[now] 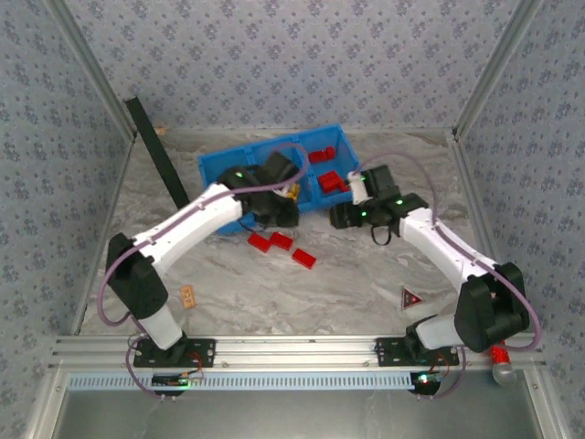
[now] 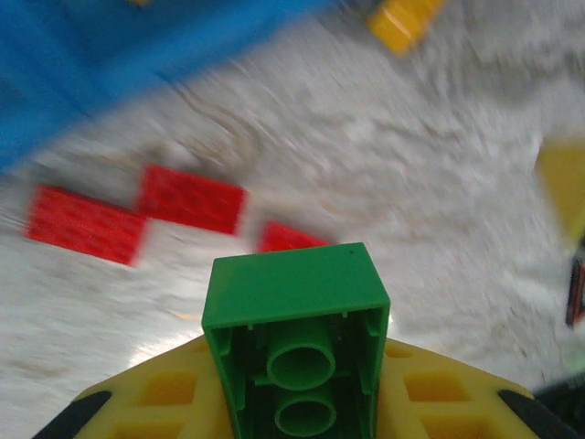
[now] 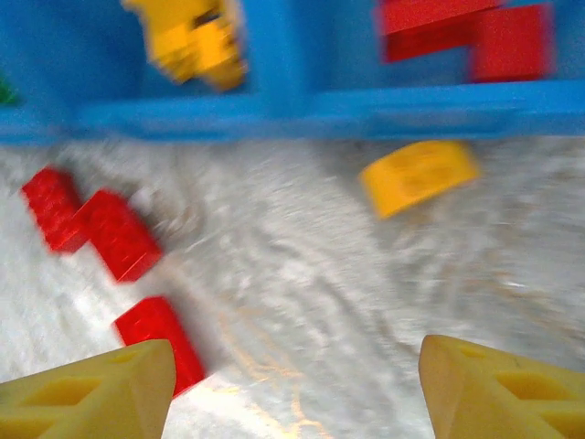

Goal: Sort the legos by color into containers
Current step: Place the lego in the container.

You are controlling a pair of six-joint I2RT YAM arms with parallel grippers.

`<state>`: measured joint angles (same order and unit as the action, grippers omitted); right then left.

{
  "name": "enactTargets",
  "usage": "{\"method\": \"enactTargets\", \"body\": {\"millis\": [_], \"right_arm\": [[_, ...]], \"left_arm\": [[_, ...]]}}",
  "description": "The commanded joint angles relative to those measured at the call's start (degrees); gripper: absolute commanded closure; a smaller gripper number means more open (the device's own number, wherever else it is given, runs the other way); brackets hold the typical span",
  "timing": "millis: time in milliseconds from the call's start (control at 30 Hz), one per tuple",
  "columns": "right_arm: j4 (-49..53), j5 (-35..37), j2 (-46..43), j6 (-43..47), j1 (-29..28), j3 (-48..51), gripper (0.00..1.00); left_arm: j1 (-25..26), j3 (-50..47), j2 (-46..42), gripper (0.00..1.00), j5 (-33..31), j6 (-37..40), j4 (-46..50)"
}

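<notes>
Left gripper (image 2: 298, 389) clamps green lego (image 2: 294, 291). Right gripper (image 3: 297, 389) jaws apart, empty. Bin (image 1: 216, 170) holds sorted red legos (image 1: 331, 179). Three loose red legos (image 1: 281, 240), one yellow lego (image 3: 418, 176) unsorted on table (image 1: 366, 285).

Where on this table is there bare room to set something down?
Widest: the near strip between the tan tile and the triangular sign, this side of the loose red bricks. Also the far right corner, between the blue bin and the wall. Crowded: just in front of the bin, around those bricks, where the left pincer grips a green brick.
</notes>
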<state>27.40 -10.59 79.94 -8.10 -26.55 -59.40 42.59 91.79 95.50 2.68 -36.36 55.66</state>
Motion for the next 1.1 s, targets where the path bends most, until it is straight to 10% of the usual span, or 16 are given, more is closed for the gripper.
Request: {"method": "enactTargets", "body": {"millis": [0,400,800,1067], "right_arm": [[-0.9,3.1,2.7,1.0,-7.7,0.6,0.24],[2.3,11.3,17.3,5.0,-20.7,-4.7,0.14],[0.9,12.2,23.2,6.8,-20.9,-5.2,0.21],[0.2,10.4,24.4,7.4,-20.1,-4.2,0.43]], "left_arm": [[-6.6,0.8,-1.5,0.77,-2.4,5.7,0.5],[-24.3,3.2,8.4,0.75,2.8,9.1,-4.8],[-25.7,7.8,20.0,0.71,3.7,9.0,-5.0],[-25.7,7.4,20.0,0.5,2.3,8.4,-4.2]]}}
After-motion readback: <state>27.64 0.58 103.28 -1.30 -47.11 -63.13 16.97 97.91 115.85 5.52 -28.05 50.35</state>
